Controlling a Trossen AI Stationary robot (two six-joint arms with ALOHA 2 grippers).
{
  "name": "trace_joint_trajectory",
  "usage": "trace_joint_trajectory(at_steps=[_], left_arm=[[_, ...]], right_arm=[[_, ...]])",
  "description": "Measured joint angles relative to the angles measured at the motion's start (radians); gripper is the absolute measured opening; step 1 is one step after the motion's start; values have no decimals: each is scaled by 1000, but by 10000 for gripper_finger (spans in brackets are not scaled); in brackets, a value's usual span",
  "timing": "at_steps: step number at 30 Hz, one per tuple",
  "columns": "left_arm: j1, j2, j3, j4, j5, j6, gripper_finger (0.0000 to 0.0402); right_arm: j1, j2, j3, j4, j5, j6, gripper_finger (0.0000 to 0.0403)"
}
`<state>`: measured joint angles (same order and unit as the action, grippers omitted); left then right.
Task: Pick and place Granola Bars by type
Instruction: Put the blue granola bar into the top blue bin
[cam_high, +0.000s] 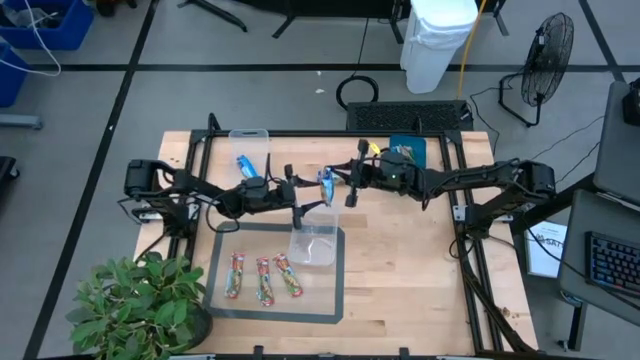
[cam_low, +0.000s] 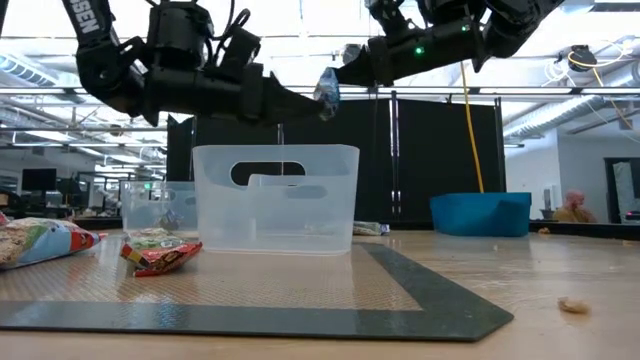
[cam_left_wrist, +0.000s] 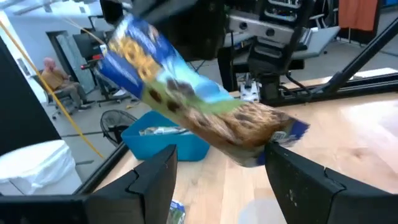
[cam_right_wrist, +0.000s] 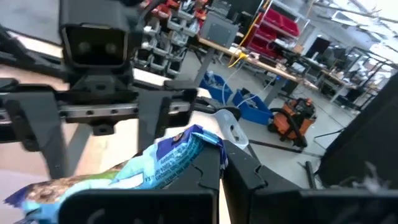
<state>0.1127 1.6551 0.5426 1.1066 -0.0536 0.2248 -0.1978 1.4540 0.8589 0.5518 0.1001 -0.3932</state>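
Observation:
A bright blue granola bar hangs in mid-air above the clear tub on the mat, between the two grippers. My right gripper comes from the right and is shut on it. My left gripper comes from the left, open, with one finger on each side of the bar's free end. Three red-and-green bars lie flat on the mat. Another blue bar lies in the far tub. My right gripper pinches the blue bar by one end between its two fingers, coming roughly level from the table's right. The bar is lifted clear and sticks out toward the left gripper, tilted. My left gripper: whether a fingertip touches the bar's end I cannot tell.
A grey mat covers the near middle of the table. A second clear tub and a teal tray holding wrapped bars sit at the far edge. A potted plant stands at the near left corner.

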Motion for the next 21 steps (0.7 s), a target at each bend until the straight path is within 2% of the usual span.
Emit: trace_joint_trajectory(at_steps=[8,21], left_arm=[[8,0,5,-15,-51,60,244],[19,-1,5,1,-61,91,243]], right_arm=[[3,0,0,-88,-105,27,0],[19,1,0,-178,-191,45,0]])
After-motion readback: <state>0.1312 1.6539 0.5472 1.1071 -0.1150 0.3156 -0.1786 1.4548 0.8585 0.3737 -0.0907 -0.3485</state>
